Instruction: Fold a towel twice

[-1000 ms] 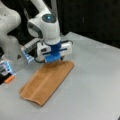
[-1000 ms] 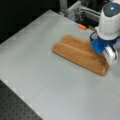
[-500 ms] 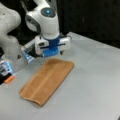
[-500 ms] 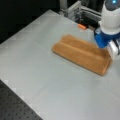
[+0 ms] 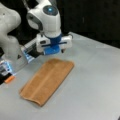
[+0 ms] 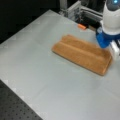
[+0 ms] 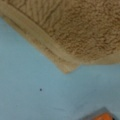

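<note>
The towel (image 5: 47,80) lies flat on the grey counter (image 5: 95,82) as a long, narrow folded strip, with a raised fold line running down its length in both front views; in a front view (image 6: 82,53) it stretches from the picture's middle toward the right, its thicker rounded end near the arm. The pincer (image 5: 53,50) hangs above the counter just past the towel's far short end, apart from the cloth and holding nothing; its fingers are spread wide. In a front view (image 6: 110,43) the same pincer sits at the right edge, over the towel's right end. The wrist view looks down on one corner of the towel (image 7: 75,32), showing its fuzzy terry pile, a smooth woven band along the hem, and layered edges stacked at the corner, with bare counter (image 7: 30,82) below it. A small orange object (image 5: 9,79) lies on the counter near the robot's base, at a front view's left; it also shows in a front view (image 6: 81,26) beyond the towel's far side and at the wrist view's bottom edge (image 7: 102,117).
</note>
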